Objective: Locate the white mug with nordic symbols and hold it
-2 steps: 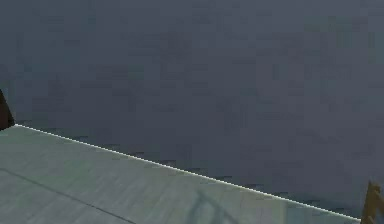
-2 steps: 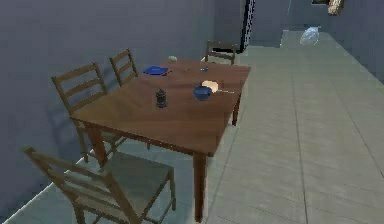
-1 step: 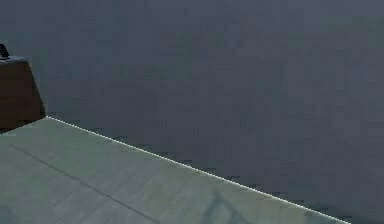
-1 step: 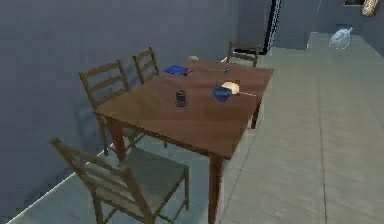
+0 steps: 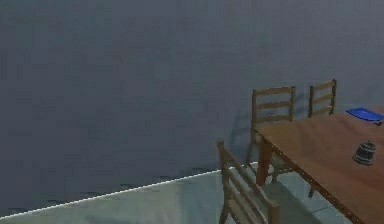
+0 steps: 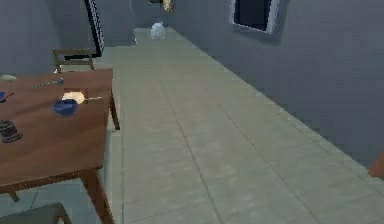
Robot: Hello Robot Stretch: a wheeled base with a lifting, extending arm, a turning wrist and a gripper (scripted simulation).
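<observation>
Facing a grey wall [image 5: 120, 80], the forward view shows a wooden table [image 5: 320, 150] at lower right. Two chairs [image 5: 272, 110] stand behind it and a third chair [image 5: 245, 190] stands at its near corner. On the tabletop lie a dark round item [image 5: 364, 153] and, near the far edge, a blue item [image 5: 364, 115].

In the arm side view the table sits at left and carries a blue bowl [image 6: 66, 107], with a pale item [image 6: 72, 96] touching it. A tiled floor [image 6: 200, 130] runs to a small pale object [image 6: 157, 32] at the far end.

None of these items can be identified as the mug. The state of the gripper jaws cannot be told.
</observation>
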